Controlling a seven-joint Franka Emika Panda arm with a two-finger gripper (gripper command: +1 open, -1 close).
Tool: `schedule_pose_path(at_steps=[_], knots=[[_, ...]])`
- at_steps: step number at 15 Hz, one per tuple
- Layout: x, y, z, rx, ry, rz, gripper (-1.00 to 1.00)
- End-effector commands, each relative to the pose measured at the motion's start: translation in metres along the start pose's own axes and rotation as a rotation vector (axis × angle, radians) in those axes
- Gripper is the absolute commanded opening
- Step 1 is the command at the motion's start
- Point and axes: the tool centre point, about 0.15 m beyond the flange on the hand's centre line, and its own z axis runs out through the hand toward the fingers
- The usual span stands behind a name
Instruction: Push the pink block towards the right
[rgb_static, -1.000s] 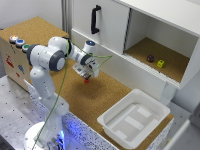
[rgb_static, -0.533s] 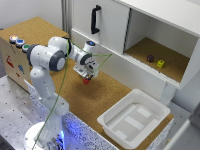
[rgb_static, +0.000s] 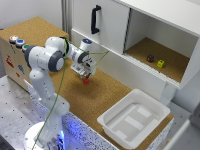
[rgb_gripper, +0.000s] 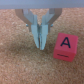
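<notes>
The pink block (rgb_gripper: 64, 46) is a small reddish-pink cube with a letter A on its top face, lying on the cork surface. In the exterior view the pink block (rgb_static: 86, 80) shows just below my gripper (rgb_static: 85, 75), partly covered by it. In the wrist view my gripper (rgb_gripper: 39, 46) is shut, its fingertips pressed together with nothing between them. It stands beside the block with a narrow gap, low over the cork.
A white tray (rgb_static: 111, 125) stands on the cork table at the exterior view's lower right. The open cabinet shelf (rgb_static: 170, 70) holds a yellow cube (rgb_static: 160, 63) and a dark purple-brown block (rgb_static: 150, 58). The cabinet door carries a black handle (rgb_static: 94, 19). A box with coloured buttons (rgb_static: 16, 41) sits at the left.
</notes>
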Motion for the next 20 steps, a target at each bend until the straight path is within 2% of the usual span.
schedule_pose_path(at_steps=[1,6,8,13,17,20], knots=[[-0.017,0.019,0.010,-0.104,0.129,0.140,-1.00],[0.004,0.035,0.025,-0.026,0.116,0.282,-1.00],[0.011,0.044,0.025,-0.017,0.115,0.308,-1.00],[0.015,0.070,0.013,-0.029,0.116,0.344,-1.00],[0.003,0.078,0.010,-0.014,0.078,0.357,-1.00],[-0.007,0.089,0.010,-0.034,0.061,0.363,-1.00]])
